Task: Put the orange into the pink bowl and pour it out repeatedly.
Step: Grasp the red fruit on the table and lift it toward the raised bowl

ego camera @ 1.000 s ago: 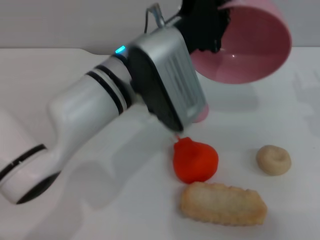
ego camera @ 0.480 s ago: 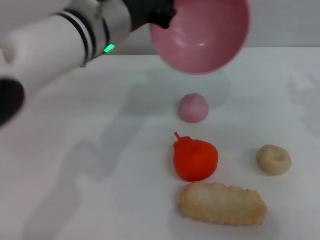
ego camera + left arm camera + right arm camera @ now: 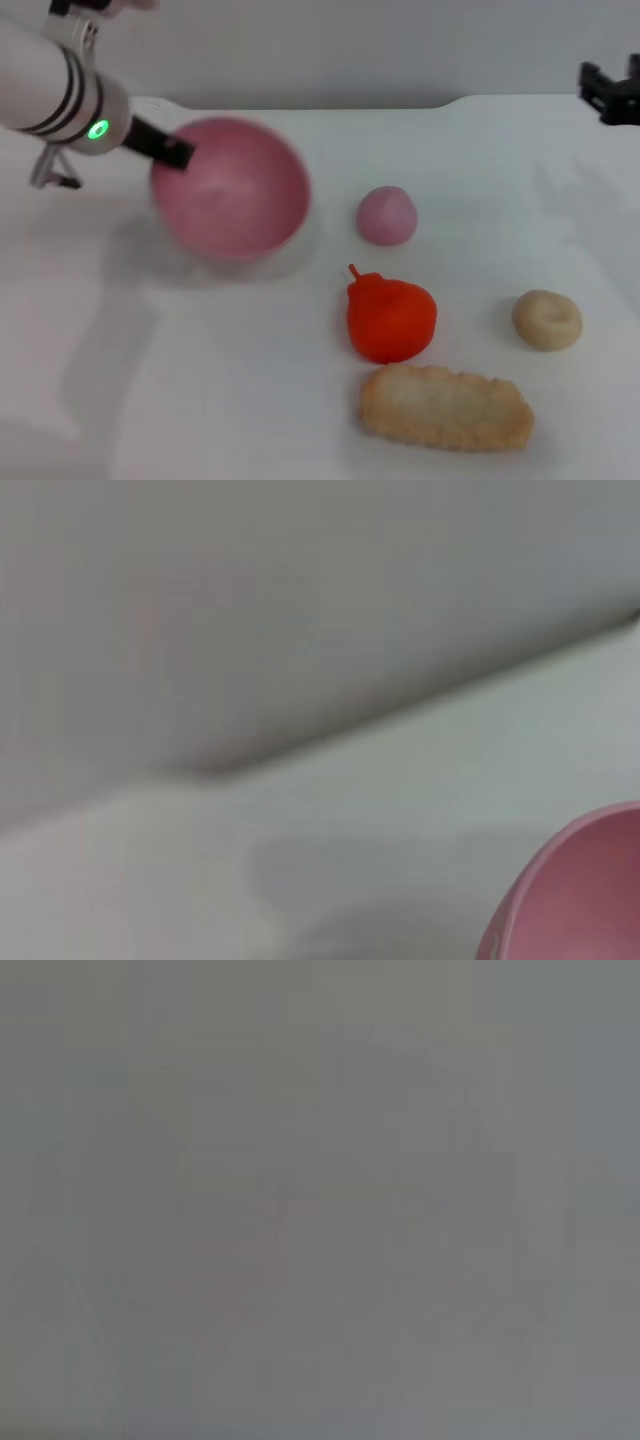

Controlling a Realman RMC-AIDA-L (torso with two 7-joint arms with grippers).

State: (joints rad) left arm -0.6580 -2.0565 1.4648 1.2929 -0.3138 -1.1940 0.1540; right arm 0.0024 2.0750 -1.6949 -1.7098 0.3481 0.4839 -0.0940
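The pink bowl (image 3: 230,190) hangs low over the table at the left, its opening tilted toward me, and it looks empty. My left gripper (image 3: 165,148) is shut on its left rim, with the arm reaching in from the upper left. An edge of the pink bowl (image 3: 590,890) also shows in the left wrist view. The orange (image 3: 390,318) lies on the table to the bowl's right and nearer to me, apart from it. My right gripper (image 3: 610,92) is at the far right edge, away from everything.
A small pink dome (image 3: 387,215) sits just behind the orange. To the right lies a beige doughnut (image 3: 547,320). A long beige biscuit (image 3: 445,407) is in front of the orange. The right wrist view shows only plain grey.
My left arm swung left and down, carrying the pink bowl from high above the table's middle to low at the left. The orange has stayed put.
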